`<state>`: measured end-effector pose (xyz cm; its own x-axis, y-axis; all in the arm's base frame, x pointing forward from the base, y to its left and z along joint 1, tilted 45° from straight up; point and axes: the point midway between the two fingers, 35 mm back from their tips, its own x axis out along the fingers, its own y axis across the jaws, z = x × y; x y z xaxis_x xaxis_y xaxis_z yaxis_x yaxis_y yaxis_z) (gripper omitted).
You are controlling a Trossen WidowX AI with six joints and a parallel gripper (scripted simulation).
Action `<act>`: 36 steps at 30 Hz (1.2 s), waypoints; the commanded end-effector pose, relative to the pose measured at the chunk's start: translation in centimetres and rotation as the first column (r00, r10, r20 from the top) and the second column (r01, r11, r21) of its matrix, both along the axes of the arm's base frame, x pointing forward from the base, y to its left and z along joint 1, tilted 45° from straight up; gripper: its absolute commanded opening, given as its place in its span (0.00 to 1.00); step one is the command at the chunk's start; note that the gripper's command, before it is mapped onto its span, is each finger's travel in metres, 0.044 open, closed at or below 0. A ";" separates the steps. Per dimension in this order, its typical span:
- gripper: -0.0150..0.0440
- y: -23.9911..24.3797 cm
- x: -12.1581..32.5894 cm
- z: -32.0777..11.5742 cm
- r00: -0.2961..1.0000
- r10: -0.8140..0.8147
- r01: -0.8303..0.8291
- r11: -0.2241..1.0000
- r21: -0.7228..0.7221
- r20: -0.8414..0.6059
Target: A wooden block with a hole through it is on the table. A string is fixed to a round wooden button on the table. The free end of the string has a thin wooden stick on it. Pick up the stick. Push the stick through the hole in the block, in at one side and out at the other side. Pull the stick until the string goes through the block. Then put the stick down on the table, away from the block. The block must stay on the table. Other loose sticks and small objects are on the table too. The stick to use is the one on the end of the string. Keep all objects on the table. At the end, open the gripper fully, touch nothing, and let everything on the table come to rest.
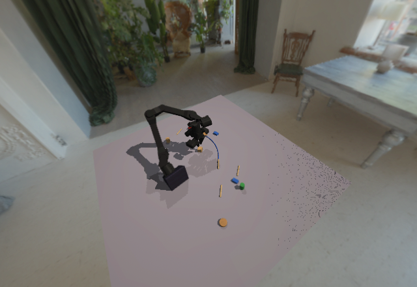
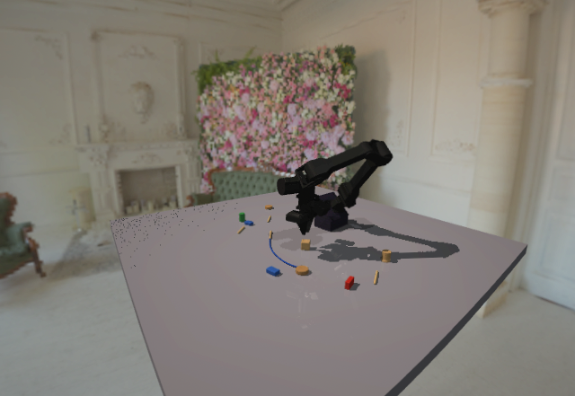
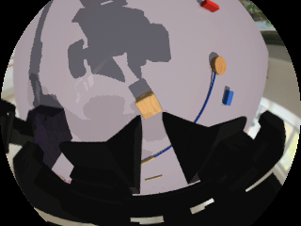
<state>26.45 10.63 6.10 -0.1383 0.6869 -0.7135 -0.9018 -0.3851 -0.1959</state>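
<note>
The wooden block [image 1: 200, 149] [image 2: 305, 244] [image 3: 149, 104] sits on the table. Its hole cannot be made out. The round button [image 1: 205, 133] [image 2: 302, 269] [image 3: 219, 65] lies beyond it, partly hidden by the arm in the top view. The blue string [image 1: 216, 148] [image 2: 278, 257] [image 3: 206, 105] curves from the button around the block, apart from it. The stick on its end [image 1: 217, 164] [image 2: 270, 233] [image 3: 148, 160] lies on the table, partly hidden by a finger in the wrist view. My gripper [image 2: 304, 233] [image 3: 151, 117] is partly open and empty, above the table near the block.
A blue block [image 1: 215, 133] [image 2: 272, 270] [image 3: 228, 97] lies near the button. A red block [image 2: 349, 282] [image 3: 210, 6], a loose stick [image 1: 179, 131] [image 2: 375, 277] and a wooden piece [image 1: 167, 140] [image 2: 386, 255] lie farther off. Two more sticks, a blue block, a green cylinder [image 1: 242, 185] and a wooden disc [image 1: 223, 222] lie beyond the string's stick.
</note>
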 end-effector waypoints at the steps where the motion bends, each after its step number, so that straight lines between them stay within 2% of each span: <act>1: 0.61 0.0 0.0 0.0 1.000 0.000 0.000 1.000 0.000 0.000; 2: 0.65 0.0 0.0 0.0 1.000 0.000 0.000 1.000 0.000 0.000; 4: 0.66 0.0 0.0 0.0 1.000 0.000 0.000 1.000 0.000 0.000; 13: 0.26 0.0 0.0 0.0 1.000 0.000 0.000 1.000 0.000 0.000; 25: 0.25 0.0 0.0 0.0 1.000 0.000 0.000 1.000 0.000 0.000; 27: 0.34 -0.2 0.2 -0.2 0.997 -0.053 0.052 0.999 -0.012 -0.049; 30: 0.48 -0.9 0.9 -0.9 0.928 -0.278 0.263 0.960 -0.092 -0.246; 33: 0.61 -1.8 1.6 -1.7 0.760 -0.497 0.449 0.867 -0.216 -0.418; 36: 0.74 -2.7 2.3 -2.5 0.512 -0.675 0.576 0.728 -0.371 -0.531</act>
